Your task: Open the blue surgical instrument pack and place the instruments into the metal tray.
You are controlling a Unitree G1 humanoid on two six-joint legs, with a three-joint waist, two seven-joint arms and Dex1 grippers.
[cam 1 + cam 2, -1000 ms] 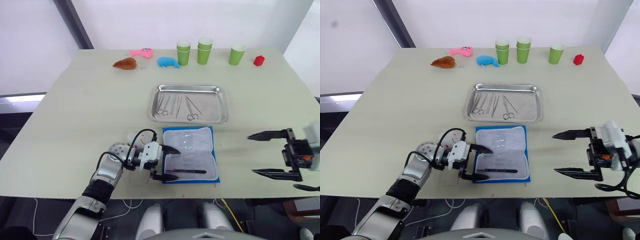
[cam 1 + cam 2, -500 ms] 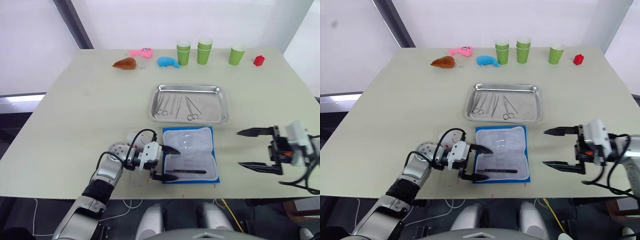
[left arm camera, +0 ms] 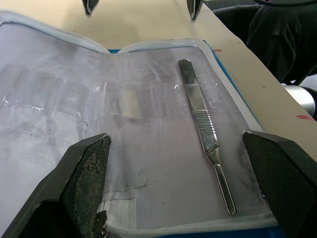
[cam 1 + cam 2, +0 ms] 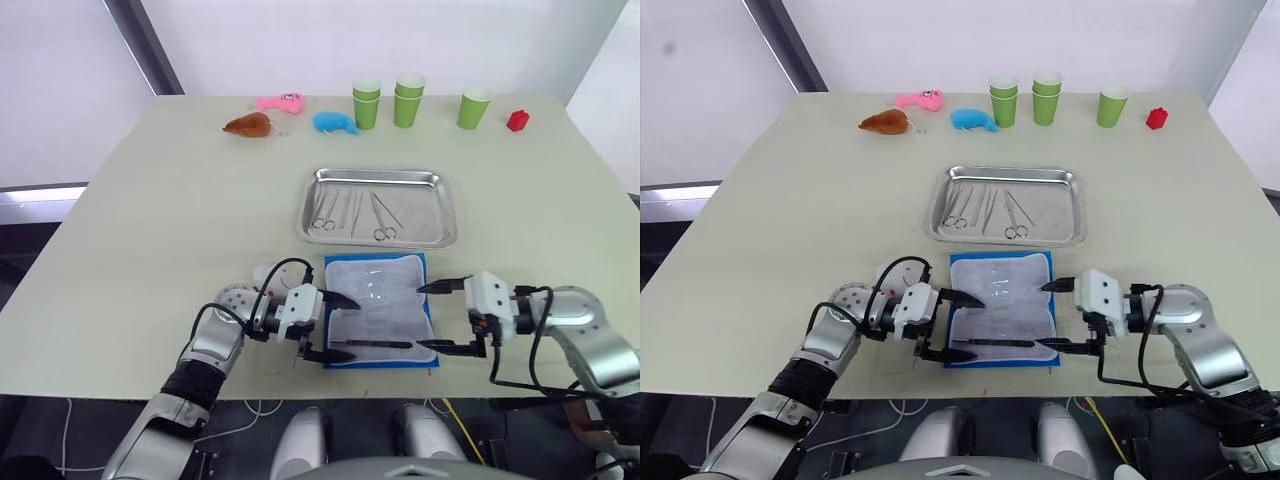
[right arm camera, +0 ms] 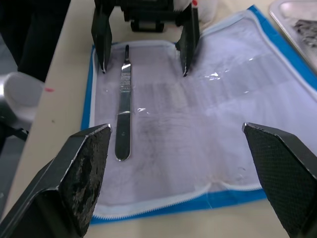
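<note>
Tabletop (image 4: 150, 200), open pack (image 4: 380, 310) between both spread pincers

The left gripper (image 4: 343, 326) and right gripper (image 4: 432, 317) faced each other near the table's front edge, both with fingers spread wide.

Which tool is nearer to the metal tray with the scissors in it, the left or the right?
Right, narrowly. The right tool sits just off the near right corner of the metal tray; the left tool lies lower, below its near left corner.
</note>
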